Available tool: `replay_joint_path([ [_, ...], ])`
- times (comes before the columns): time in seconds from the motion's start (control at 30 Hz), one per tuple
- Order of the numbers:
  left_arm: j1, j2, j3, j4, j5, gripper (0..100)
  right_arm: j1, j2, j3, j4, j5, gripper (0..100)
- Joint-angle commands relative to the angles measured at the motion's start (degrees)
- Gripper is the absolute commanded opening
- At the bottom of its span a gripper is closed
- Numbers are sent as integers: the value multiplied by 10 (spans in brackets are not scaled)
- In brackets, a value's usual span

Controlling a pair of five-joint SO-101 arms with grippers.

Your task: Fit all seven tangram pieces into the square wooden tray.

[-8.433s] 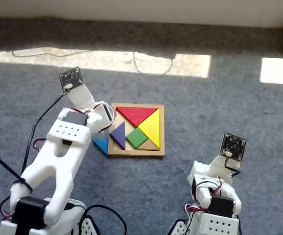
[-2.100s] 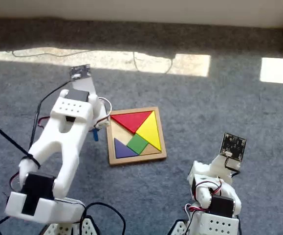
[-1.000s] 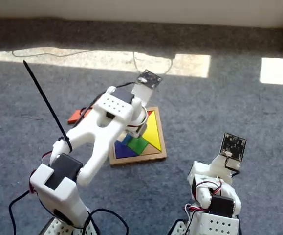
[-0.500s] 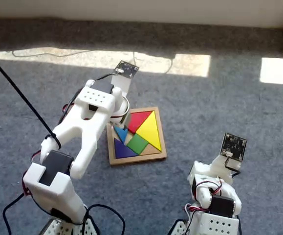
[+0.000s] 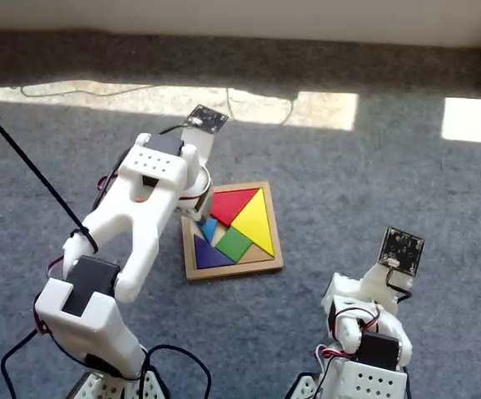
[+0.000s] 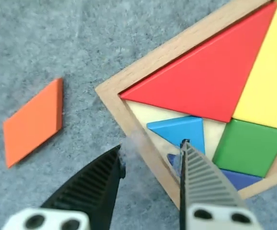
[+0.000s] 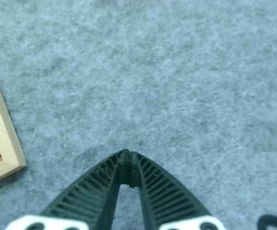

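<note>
Left jaws hang released astride the wooden tray (image 6: 143,72) rim, right jaws clenched; nudge the blue triangle (image 6: 182,132) flush against the green square.

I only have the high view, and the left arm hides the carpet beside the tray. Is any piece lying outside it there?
Observer: Yes, an orange parallelogram lies flat on the carpet, apart from the wooden tray.
Operator: Is the left gripper holding anything?
Observer: No. The left gripper is open and empty, straddling the tray's rim near the blue triangle.
Operator: And the right gripper?
Observer: The right gripper is shut, empty, above bare carpet.
</note>
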Motion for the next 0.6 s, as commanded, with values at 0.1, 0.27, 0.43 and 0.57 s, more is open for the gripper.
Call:
replay_joint_path([
  [0.1, 28, -32, 55, -60, -6, 189, 8, -7, 64, -5, -5, 4],
  [0.27, 78, -32, 64, -61, -3, 189, 8, -7, 64, -5, -6, 4],
  [0.43, 119, -39, 57, -60, -2, 189, 8, -7, 64, -5, -6, 4],
  [0.57, 129, -49, 51, -60, -2, 188, 8, -7, 64, -5, -6, 4],
])
